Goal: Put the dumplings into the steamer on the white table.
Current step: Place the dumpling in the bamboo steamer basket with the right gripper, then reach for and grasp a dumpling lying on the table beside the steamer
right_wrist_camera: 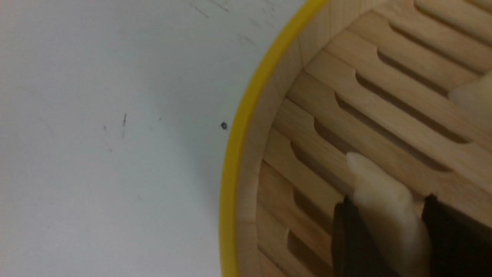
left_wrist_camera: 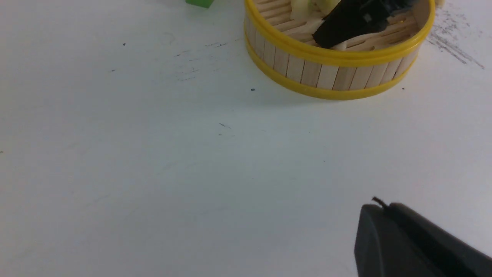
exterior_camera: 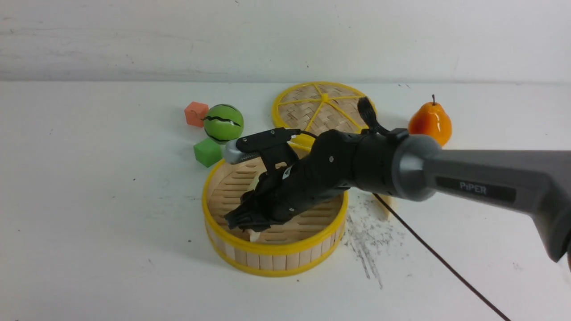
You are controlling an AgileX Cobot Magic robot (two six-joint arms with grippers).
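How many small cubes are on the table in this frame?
2. An orange cube left of the green ball, and a green cube just nearer the robot. The right arm may hide more.

Steamer (exterior_camera: 272, 256) on table (exterior_camera: 89, 223); lid (exterior_camera: 308, 107) just behind, pear (exterior_camera: 430, 122) farther right.

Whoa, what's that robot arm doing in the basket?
The right arm's black end effector reaches down into the round bamboo steamer basket with yellow rims, gripping a cream-white crescent toy dumpling low inside it. It has not let go yet. Another pale dumpling already lies in the basket.
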